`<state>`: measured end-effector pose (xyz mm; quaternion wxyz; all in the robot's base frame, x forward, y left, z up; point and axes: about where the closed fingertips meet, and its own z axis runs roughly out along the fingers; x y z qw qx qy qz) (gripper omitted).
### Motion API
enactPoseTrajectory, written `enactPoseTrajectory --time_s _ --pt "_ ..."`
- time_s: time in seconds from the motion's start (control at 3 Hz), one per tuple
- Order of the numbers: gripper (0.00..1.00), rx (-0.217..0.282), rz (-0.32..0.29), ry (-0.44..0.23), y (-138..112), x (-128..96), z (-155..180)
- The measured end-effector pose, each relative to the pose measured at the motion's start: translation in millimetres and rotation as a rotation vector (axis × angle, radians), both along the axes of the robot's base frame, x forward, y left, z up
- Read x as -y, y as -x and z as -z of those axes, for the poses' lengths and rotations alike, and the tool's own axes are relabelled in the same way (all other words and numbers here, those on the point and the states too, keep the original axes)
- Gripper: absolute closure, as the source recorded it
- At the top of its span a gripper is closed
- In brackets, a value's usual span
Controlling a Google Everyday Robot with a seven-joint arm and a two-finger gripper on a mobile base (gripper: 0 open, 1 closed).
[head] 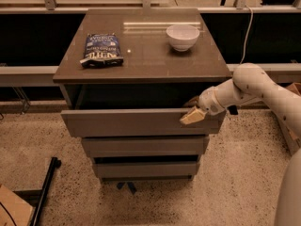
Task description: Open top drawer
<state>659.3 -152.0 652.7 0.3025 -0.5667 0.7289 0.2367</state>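
Grasping the top drawer (131, 123) at its panel's right end, under the front right corner of the surface (150, 55), the hand (191, 112) holds off-centre, so a pull may skew and jam this partly open drawer.

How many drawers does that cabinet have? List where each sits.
3: the top drawer, pulled out, gripper on its front edge; the middle drawer beneath; the bottom drawer lowest.

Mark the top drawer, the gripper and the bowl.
top drawer (127, 122), camera view, middle of its front panel.
gripper (192, 116), camera view, tip at the drawer front's upper right edge.
bowl (183, 36), camera view, its outer side.
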Motion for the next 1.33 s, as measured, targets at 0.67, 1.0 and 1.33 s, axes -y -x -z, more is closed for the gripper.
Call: enactPoseTrajectory --time_s 0.67,1.0,1.33 --pt "0.31 -0.025 -0.018 0.009 13.2 -3.3 -1.6" --pt "0.07 -0.025 -0.018 0.009 13.3 -3.2 -1.6" --pt "0.0 -0.098 -0.01 0.023 52.7 2.1 -5.6"
